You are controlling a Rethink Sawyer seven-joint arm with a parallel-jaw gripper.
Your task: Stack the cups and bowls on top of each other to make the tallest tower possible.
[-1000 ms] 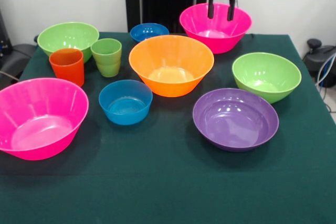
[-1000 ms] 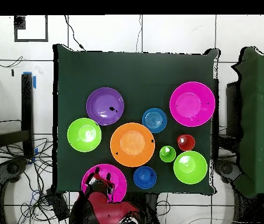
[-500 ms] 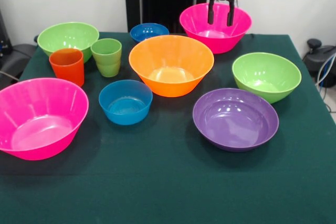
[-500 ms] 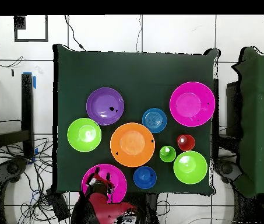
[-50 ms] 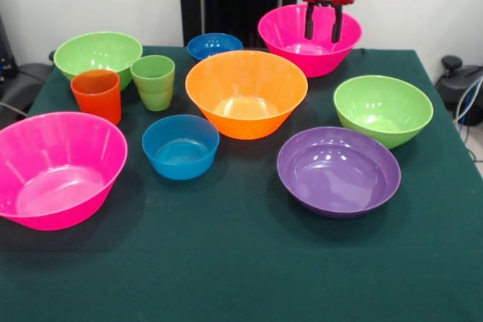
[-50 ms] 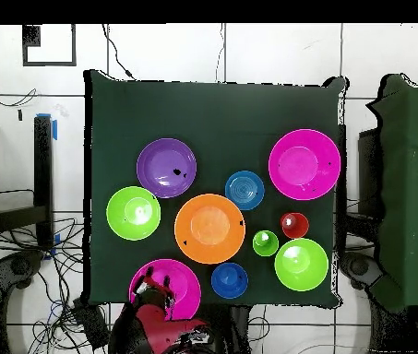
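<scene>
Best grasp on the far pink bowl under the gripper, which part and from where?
Likely the rim, from above. The pink bowl sits upright and open, its wall flaring wide, too broad to span. The gripper hangs open over it, so one finger inside and one outside the thin rim suits. Other bowls stand clear of it.

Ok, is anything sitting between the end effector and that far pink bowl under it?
Nothing visible. The end effector hangs open right over the pink bowl, fingers dipping past its rim, and the bowl is empty. The nearest neighbour, the orange bowl, sits beside it, clear of that path.
</scene>
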